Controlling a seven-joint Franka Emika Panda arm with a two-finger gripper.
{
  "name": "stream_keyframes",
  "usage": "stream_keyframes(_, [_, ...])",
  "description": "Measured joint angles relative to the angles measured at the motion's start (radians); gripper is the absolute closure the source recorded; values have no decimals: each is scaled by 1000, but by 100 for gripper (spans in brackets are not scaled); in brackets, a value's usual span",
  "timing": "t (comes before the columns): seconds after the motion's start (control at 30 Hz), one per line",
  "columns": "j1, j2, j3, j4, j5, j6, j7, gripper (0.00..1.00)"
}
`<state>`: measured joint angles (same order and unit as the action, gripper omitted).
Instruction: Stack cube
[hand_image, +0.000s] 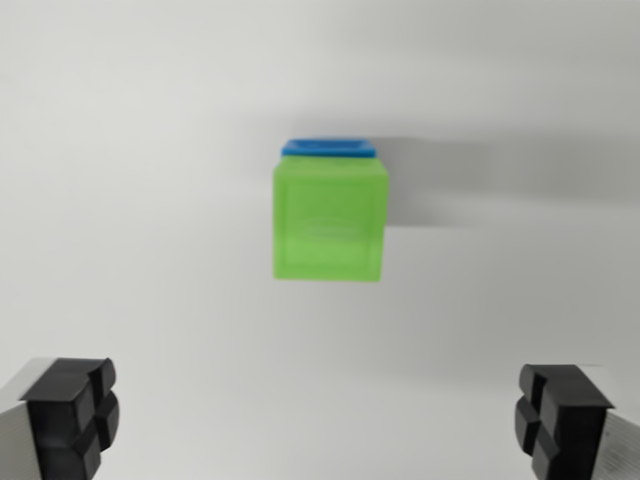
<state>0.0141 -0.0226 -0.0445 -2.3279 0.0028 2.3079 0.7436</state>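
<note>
Right now I see the green cube (329, 222) sitting in the middle of the wrist view on a blue cube on the plain white bench (130, 200), with the blue one (329, 148) peeking out just behind its top edge, touching it. My gripper (320, 420) hangs clear of both, its black fingers (72, 415) spread wide at the lower corners, released and holding nothing.

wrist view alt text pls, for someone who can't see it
A green cube sits on a blue cube, of which only a strip shows, on a plain white surface. The open gripper is above them, its two black fingertips at the bottom corners, holding nothing.
</note>
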Motion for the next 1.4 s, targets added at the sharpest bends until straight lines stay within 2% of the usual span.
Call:
stream_keyframes(0.37, [0, -65, 0, 55, -2, -120, 2, 0])
stream_keyframes(0.8, [0, -110, 0, 120, -4, -230, 3, 0])
stream_keyframes(1.4, [0, -132, 0, 174, -5, -306, 3, 0])
